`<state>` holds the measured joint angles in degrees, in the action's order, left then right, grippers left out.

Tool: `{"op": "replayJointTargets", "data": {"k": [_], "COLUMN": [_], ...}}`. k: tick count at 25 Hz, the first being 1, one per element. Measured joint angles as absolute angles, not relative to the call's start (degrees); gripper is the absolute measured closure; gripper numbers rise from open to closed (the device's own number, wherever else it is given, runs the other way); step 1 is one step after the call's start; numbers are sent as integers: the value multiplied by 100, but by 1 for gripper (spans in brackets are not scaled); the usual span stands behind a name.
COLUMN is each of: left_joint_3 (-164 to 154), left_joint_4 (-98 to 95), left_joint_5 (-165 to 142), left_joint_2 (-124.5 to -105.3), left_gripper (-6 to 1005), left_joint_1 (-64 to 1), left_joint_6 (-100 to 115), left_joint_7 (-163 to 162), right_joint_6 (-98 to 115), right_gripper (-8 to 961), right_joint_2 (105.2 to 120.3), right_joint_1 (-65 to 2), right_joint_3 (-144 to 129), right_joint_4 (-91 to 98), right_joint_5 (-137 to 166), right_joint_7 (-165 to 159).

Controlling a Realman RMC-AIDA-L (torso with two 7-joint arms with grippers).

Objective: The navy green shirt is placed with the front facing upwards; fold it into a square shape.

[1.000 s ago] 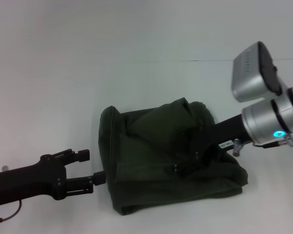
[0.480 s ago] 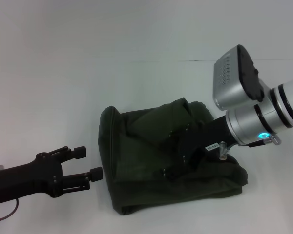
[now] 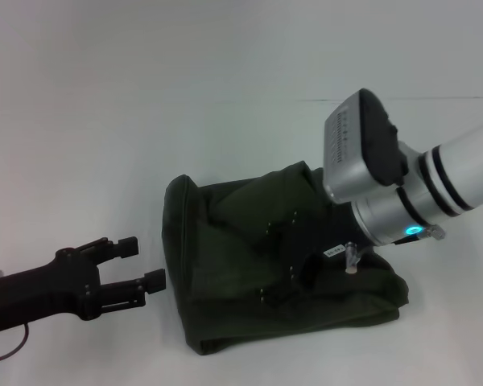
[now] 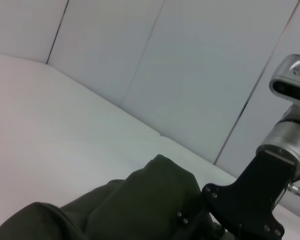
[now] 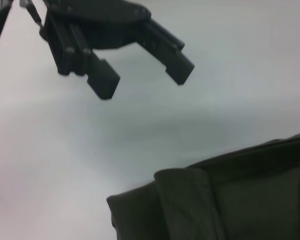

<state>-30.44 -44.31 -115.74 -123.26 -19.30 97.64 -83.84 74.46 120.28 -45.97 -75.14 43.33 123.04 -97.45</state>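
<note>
The navy green shirt [image 3: 282,265] lies near the middle of the white worktop [image 3: 145,96], already a rough rumpled block, so I judge the folding nearly done with only squaring left; the right claw [image 3: 278,277] rests on it, fingers unreadable; the head and right wrist views show the left claw [image 5: 140,77] gaping empty.

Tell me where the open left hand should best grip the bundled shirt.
Probably the folded edge nearest it: the navy green shirt presents a thick, doubled left border facing the left hand, which is open and level with it, so a straight sideways approach fits. The right hand lies on the shirt's middle.
</note>
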Motion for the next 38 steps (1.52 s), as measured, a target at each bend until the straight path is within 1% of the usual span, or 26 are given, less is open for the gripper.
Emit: {"op": "replayJointTargets", "data": {"k": [10, 20, 26, 32, 38], "left_joint_3": [-3023, -3023, -3023, -3018, -3014], "left_joint_4": [-4412, -4359, -4359, -4359, -4359], "left_joint_5": [-11575, -11575, -11575, -11553, -11519], "left_joint_2": [-12332, -12322, -12322, -12319, -12311], "left_gripper": [77, 77, 77, 78, 78], "left_joint_1": [-1948, -1951, -1951, -1957, -1964], "left_joint_6": [9764, 9710, 9703, 9702, 9702], "left_joint_7": [-8391, -8390, -8382, -8372, -8365], "right_joint_6": [7191, 7171, 7213, 7220, 6916], "right_gripper": [226, 719, 908, 919, 930], "right_joint_2": [12032, 12022, 12023, 12021, 12006], "right_joint_1": [-4650, -4654, -4660, -4606, -4398], "right_joint_3": [-7878, -7948, -7954, -7936, -7690], "right_joint_4": [4323, 4296, 4291, 4290, 4359], "right_joint_5": [12322, 12338, 12307, 12037, 11666], "right_joint_7": [-9803, -9755, -9741, -9618, -9539]}}
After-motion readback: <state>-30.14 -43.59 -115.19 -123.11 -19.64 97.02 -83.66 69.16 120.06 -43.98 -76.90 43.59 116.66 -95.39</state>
